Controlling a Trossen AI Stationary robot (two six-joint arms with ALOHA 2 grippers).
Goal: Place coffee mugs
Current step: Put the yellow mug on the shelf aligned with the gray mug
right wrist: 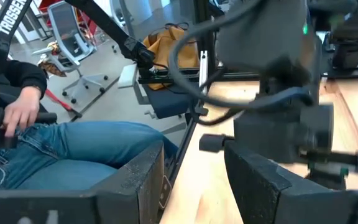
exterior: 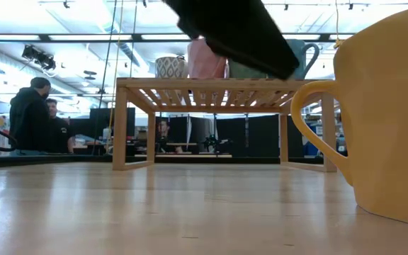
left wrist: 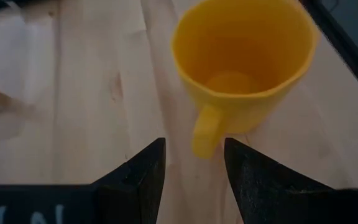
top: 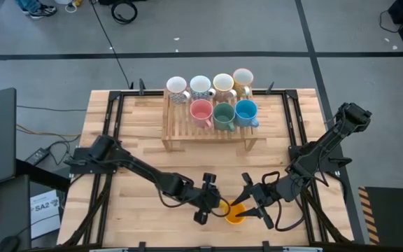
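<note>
High view: at bottom centre, the yellow mug (top: 235,213) is beside the open, empty left gripper (top: 210,200) and well below the open right gripper (top: 252,199), seven mugs (top: 214,100) being kept on the rack (top: 177,133) above.

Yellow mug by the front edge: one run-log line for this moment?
yellow mug: upright on table, unheld | left pincer: open, at handle | right pincer: open, high above mug | rack: seven mugs on top

Bare light wooden surface (top: 138,150) open between the slatted wooden rack (top: 212,133) and the near edge. Rack top crowded by seven ceramic mugs (top: 224,115). Near edge hemmed in: yellow handled mug (top: 235,213) close beside left claw (top: 214,204) and well below right claw (top: 252,199), both spread.
</note>
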